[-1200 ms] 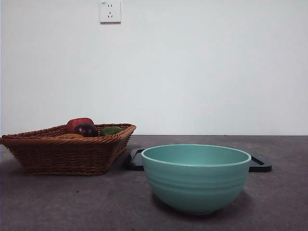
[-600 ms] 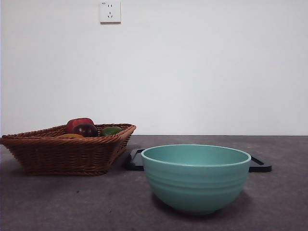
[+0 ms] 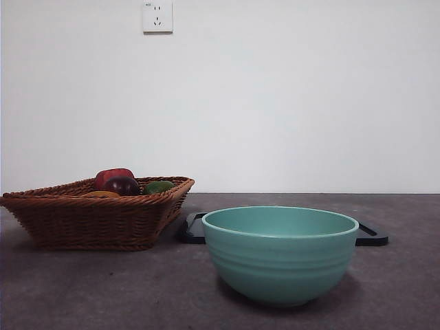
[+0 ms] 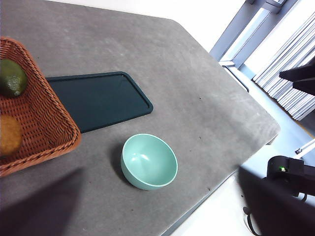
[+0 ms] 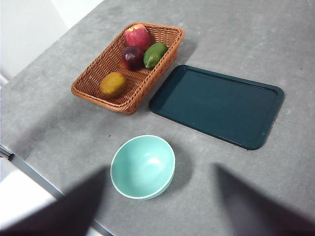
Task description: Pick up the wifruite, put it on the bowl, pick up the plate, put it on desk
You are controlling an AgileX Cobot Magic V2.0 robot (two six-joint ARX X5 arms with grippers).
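Note:
The wifruite [image 5: 113, 84] is an orange-brown oval lying in the brown wicker basket [image 5: 129, 66], near its corner; it also peeks over the basket rim [image 3: 101, 194]. The teal bowl [image 3: 280, 254] stands empty on the grey desk [image 3: 103, 289], in front of a flat dark rectangular tray [image 5: 216, 105]. No other plate shows. Both arms hang high above the table. My right gripper [image 5: 161, 196] and my left gripper [image 4: 160, 206] show only as blurred dark jaws, wide apart and holding nothing.
In the basket with the wifruite lie a red fruit [image 5: 137, 35], a dark purple fruit [image 5: 133, 56] and a green fruit [image 5: 155, 54]. The table's edge [image 4: 216, 189] runs close to the bowl. A wall with a socket [image 3: 157, 16] stands behind.

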